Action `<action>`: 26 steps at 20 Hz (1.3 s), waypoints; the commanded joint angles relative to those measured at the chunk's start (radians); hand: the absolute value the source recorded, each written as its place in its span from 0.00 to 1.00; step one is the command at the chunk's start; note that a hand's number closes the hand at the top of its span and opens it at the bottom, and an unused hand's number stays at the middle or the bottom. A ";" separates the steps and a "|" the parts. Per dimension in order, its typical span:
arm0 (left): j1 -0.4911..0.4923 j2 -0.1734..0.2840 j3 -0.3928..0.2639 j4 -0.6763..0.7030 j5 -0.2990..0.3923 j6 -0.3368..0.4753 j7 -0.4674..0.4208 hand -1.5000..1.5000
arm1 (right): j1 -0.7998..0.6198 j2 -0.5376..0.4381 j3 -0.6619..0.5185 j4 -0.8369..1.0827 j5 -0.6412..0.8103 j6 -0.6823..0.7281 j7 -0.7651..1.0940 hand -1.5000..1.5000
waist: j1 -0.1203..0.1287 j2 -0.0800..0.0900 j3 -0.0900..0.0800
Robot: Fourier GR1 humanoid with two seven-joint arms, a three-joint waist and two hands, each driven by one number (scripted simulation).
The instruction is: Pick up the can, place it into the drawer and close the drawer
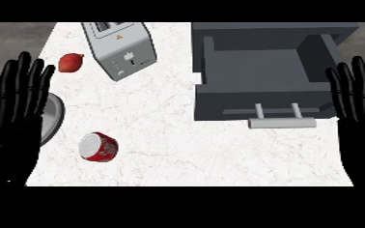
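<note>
Head view, looking steeply down on a white marbled counter top (185,140). The red cylindrical metal can (98,147) stands upright in the lower left part of the counter, its pale silver top facing the camera; nothing touches it. Just to its left, the rim of a grey round plate (53,118) shows, partly hidden behind the left hand. The grey box-shaped drawer (267,75) stands pulled open at the upper right, its interior bare, with a light grey bar handle (281,121) on two short posts projecting from its front wall toward the lower edge. The can is well apart from the drawer, across the counter. A silver metal toaster (121,48) with a slotted top sits tilted at the upper left, and a small red onion (70,62) lies just beside it to the left. The black left hand (20,111) shows at the left edge, fingers straight and spread, pointing up, holding nothing. The black right hand (349,106) shows at the right edge, fingers straight, close together, pointing up, holding nothing, just beside the drawer's right wall.
</note>
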 commanded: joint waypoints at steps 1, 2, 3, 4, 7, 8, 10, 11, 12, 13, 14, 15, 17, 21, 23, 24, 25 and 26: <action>0.013 0.050 0.021 0.012 0.134 -0.132 -0.055 0.00 | -0.038 -0.024 -0.061 0.066 0.001 0.005 -0.046 0.00 | 0.018 -0.004 -0.007; 0.049 0.041 -0.051 -0.029 0.170 -0.190 -0.077 0.00 | -0.004 -0.017 -0.055 0.021 -0.009 -0.003 -0.013 0.00 | 0.016 -0.006 -0.008; 0.018 0.062 -0.061 -0.026 0.240 -0.246 -0.050 0.00 | 0.018 0.003 -0.013 0.002 0.018 -0.008 -0.030 0.00 | 0.010 -0.006 -0.008; 0.027 0.084 -0.107 -0.049 0.306 -0.323 -0.026 0.00 | -0.055 0.010 -0.022 0.044 0.039 -0.040 -0.018 0.00 | 0.027 -0.004 -0.009; 0.141 0.187 -0.166 0.023 0.307 -0.423 0.080 0.00 | 0.051 0.024 -0.027 0.100 0.021 -0.057 0.132 0.00 | 0.019 0.006 -0.009; 0.188 0.222 -0.153 0.019 0.322 -0.466 0.064 0.00 | 0.073 0.004 -0.039 0.091 0.025 -0.047 0.150 0.00 | 0.024 -0.001 -0.010; 0.222 0.287 -0.090 0.009 0.418 -0.533 0.071 0.00 | 0.076 0.035 0.009 0.072 0.062 -0.076 0.188 0.00 | 0.032 -0.005 -0.009; 0.283 0.302 -0.075 -0.032 0.439 -0.562 0.048 0.00 | 0.085 0.002 -0.041 0.059 0.015 -0.048 0.203 0.00 | 0.031 -0.007 -0.008; 0.287 0.306 -0.057 0.009 0.447 -0.587 0.019 0.00 | 0.150 0.031 0.002 0.032 0.041 -0.056 0.191 0.00 | 0.021 -0.007 -0.008; 0.289 0.358 -0.011 -0.053 0.515 -0.600 0.083 0.00 | 0.098 0.024 -0.036 0.112 0.029 -0.056 0.149 0.00 | 0.028 -0.005 -0.007; 0.324 0.370 0.044 -0.029 0.546 -0.634 0.041 0.00 | 0.133 -0.010 -0.065 0.027 -0.032 -0.013 0.194 0.00 | 0.022 -0.007 -0.007; 0.223 0.339 0.009 -0.026 0.538 -0.562 0.139 0.00 | 0.179 0.014 -0.024 -0.028 0.002 -0.029 0.223 0.00 | 0.012 -0.006 -0.007; 0.382 0.396 0.107 -0.035 0.607 -0.711 0.028 0.00 | 0.126 -0.012 -0.087 0.029 -0.039 -0.014 0.204 0.00 | 0.025 -0.006 -0.007; 0.349 0.428 0.211 0.025 0.731 -0.725 0.091 0.00 | 0.203 0.004 -0.057 -0.060 -0.018 -0.005 0.221 0.00 | 0.018 -0.006 -0.007; 0.300 0.401 0.176 0.004 0.739 -0.663 0.178 0.00 | 0.173 -0.010 -0.120 0.070 -0.066 0.042 0.111 0.00 | 0.017 -0.005 -0.007; 0.299 0.333 0.136 -0.004 0.642 -0.659 0.175 0.00 | 0.222 0.021 -0.069 -0.035 -0.017 0.012 0.174 0.00 | 0.015 -0.005 -0.007; 0.345 0.368 0.193 0.014 0.701 -0.718 0.157 0.00 | 0.219 0.034 -0.036 0.001 0.012 0.016 0.142 0.00 | 0.019 -0.005 -0.007; 0.285 0.403 0.220 0.026 0.751 -0.684 0.199 0.00 | 0.242 -0.003 -0.110 0.008 -0.049 0.052 0.127 0.00 | 0.015 -0.005 -0.007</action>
